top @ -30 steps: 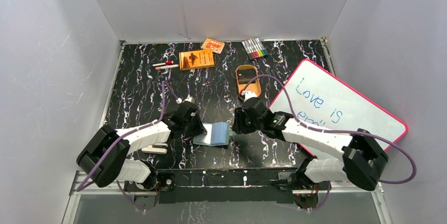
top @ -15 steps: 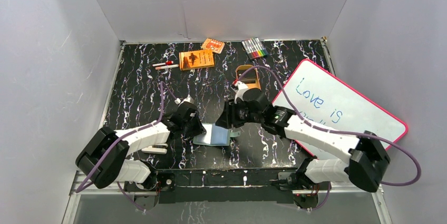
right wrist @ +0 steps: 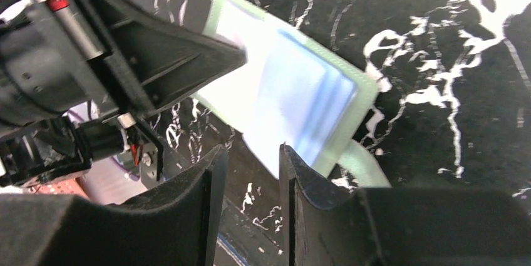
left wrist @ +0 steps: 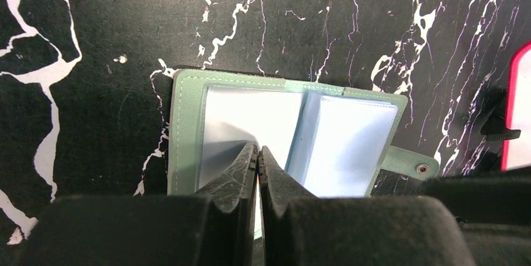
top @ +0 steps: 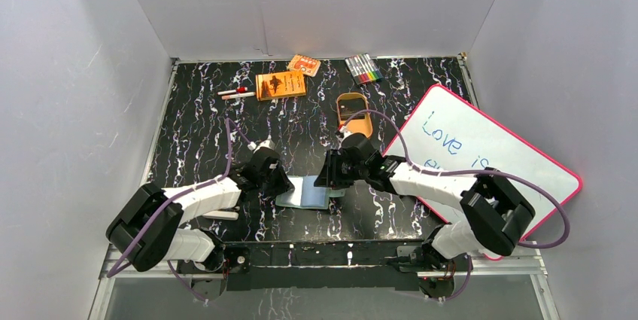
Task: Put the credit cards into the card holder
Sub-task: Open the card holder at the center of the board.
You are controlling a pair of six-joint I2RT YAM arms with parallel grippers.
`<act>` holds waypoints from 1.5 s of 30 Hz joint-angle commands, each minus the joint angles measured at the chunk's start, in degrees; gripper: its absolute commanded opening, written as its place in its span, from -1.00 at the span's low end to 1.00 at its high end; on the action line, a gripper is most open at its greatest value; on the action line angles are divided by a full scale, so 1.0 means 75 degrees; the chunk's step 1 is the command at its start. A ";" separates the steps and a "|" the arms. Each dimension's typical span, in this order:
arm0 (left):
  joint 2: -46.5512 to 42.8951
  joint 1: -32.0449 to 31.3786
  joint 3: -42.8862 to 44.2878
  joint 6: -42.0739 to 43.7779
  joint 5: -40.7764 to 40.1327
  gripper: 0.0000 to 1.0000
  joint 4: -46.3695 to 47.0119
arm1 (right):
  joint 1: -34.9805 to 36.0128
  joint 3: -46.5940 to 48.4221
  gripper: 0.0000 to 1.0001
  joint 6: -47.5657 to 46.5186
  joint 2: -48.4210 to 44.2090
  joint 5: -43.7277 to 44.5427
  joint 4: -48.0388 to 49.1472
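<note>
Card holder (left wrist: 285, 125) lies open under pressed-together left gripper (left wrist: 257, 153); right gripper (right wrist: 252, 153) spread beside it.

Sage-green card holder (left wrist: 294, 122), open, flat

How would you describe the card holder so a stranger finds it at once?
On the black marbled table, look near the middle of the near edge. The card holder lies open there, showing pale blue pockets. Unlike the orange booklet and golden tin farther back, it is sage green.
</note>
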 commanded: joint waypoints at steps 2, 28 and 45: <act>-0.0009 0.0020 -0.0234 0.0028 -0.0175 -0.96 -0.0196 | -0.0192 -0.0022 -0.10 0.0218 0.0278 -0.0023 0.0439; -0.0013 0.0018 -0.0447 -0.0006 0.0016 -0.95 0.0208 | -0.0233 0.0009 -0.31 0.0070 0.1187 -0.0907 0.1637; -0.0437 0.0015 -0.0552 -0.0037 -0.0092 -0.91 0.0148 | -0.0209 0.0315 -0.42 -0.0069 0.1540 -0.1544 0.2271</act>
